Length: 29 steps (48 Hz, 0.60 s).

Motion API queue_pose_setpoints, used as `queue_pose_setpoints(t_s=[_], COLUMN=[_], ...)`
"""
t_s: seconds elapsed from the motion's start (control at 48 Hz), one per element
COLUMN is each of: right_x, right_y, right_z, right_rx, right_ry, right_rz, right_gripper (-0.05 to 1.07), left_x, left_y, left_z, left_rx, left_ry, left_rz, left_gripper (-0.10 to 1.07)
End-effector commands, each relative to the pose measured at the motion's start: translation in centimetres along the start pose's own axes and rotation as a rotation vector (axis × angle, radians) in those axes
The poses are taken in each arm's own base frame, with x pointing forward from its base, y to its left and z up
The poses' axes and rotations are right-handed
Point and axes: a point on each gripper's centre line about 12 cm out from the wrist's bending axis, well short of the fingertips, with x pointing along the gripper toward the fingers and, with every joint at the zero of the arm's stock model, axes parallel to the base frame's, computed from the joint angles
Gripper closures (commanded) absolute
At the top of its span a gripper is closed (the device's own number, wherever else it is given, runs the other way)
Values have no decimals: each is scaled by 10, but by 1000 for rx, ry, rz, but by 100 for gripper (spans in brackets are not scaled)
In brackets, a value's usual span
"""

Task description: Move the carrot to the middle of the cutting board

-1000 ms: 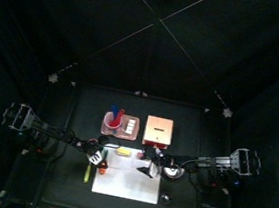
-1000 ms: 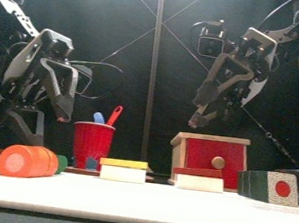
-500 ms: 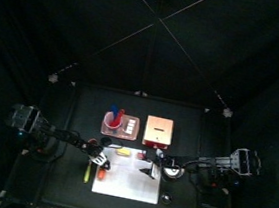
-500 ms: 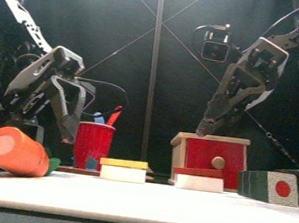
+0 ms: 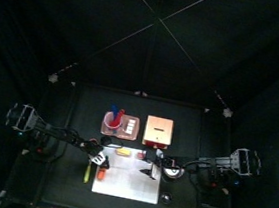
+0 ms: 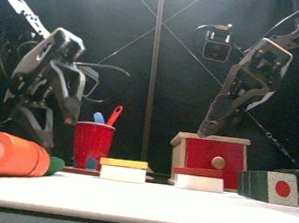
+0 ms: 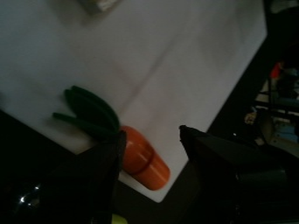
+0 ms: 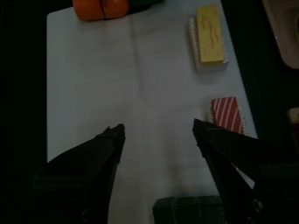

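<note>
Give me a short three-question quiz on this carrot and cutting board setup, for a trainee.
1. True or false: the carrot already lies in the middle of the cutting board.
2. How do the jaws of the left gripper stand? A: shut on the carrot. B: open, holding nothing. C: shut on a red cup.
3. Fill in the missing word: the leaves at the carrot's thick end are ___.

Key: 1 false, it lies at the board's edge; 2 B; 3 green.
</note>
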Motion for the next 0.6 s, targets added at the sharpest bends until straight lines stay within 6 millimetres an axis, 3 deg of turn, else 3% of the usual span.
queue_pose_setpoints(t_s=[0.0, 0.146, 0.271, 0.5, 0.583], right_x=[-3, -4, -3, -3, -3], right_y=[3, 3, 3, 6, 6], right_z=[6, 6, 8, 7, 5], right_rx=[-2, -2, 0, 22, 23], right_ry=[-22, -23, -28, -25, -20], right_rz=[8, 8, 9, 16, 16], right_gripper=[8, 8, 8, 8, 8], left_x=[-19, -34, -41, -25, -16], left_y=[-16, -26, -24, -6, -12], left_z=[14, 29, 37, 38, 26], left_rx=[55, 178, 302, 146, 107], left_ry=[-20, 30, 180, 311, 328], left_rz=[-52, -45, 49, 264, 297], left_gripper=[9, 9, 9, 9, 9])
